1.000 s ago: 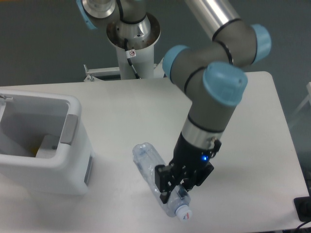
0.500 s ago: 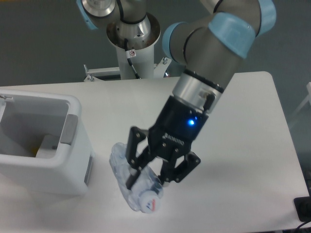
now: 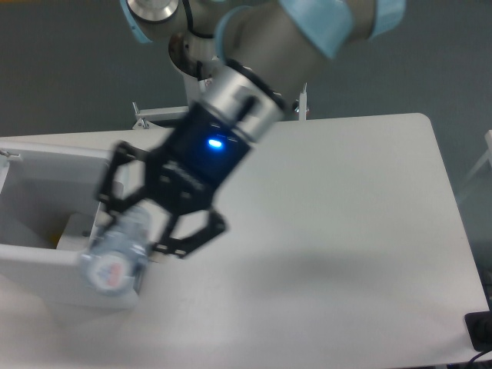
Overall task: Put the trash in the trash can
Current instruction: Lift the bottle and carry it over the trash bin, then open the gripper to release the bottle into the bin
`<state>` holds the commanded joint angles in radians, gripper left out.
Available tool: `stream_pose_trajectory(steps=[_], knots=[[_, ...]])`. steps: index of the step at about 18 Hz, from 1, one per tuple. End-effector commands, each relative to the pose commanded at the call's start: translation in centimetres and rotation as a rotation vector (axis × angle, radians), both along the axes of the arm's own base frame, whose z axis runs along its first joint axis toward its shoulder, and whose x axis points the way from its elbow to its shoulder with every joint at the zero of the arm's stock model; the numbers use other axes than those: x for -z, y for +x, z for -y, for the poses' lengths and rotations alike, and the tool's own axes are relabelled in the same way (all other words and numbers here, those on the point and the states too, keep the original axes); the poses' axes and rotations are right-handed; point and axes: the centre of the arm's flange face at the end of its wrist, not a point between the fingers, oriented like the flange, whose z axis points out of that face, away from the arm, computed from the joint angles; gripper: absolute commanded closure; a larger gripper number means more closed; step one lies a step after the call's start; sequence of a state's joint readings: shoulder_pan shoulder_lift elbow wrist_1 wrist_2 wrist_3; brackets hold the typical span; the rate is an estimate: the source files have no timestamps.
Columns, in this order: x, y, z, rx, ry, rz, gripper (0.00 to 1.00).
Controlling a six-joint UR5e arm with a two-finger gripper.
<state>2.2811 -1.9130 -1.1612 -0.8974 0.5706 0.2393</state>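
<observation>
My gripper (image 3: pixel 127 227) is shut on the crushed clear plastic bottle (image 3: pixel 115 254), which is blurred, cap end towards the camera. I hold it in the air over the right wall of the white trash can (image 3: pixel 31 269) at the left of the table. The bottle hangs above the can's near right corner, partly covering it. The crinkled plastic bag is not in view.
The trash can's inside holds something small and yellow (image 3: pixel 55 242) near the bottom. The arm's base column (image 3: pixel 192 84) stands behind the table's far edge. A black object (image 3: pixel 480 330) sits off the table's right front corner.
The gripper has lifted the bottle off the table and carried it left, from the table's front middle up to the trash can's right wall.
</observation>
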Motion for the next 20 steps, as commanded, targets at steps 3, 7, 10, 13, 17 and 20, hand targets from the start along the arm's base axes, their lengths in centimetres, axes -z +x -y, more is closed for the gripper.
stream_pose_trajectory(steps=[3, 7, 10, 13, 17, 20], knots=[[1.2, 3.1, -0.6, 0.056, -0.007, -0.018, 0.43], [4.2, 5.7, -0.2, 0.144, 0.001, -0.093, 0.29], [5.9, 6.1, -0.2, 0.168, -0.004, -0.107, 0.16], [6.3, 6.3, -0.2, 0.186, 0.005, -0.128, 0.02], [6.6, 6.1, -0.3, 0.185, 0.001, -0.124, 0.01], [6.9, 5.0, -0.2, 0.169, -0.005, -0.122, 0.00]])
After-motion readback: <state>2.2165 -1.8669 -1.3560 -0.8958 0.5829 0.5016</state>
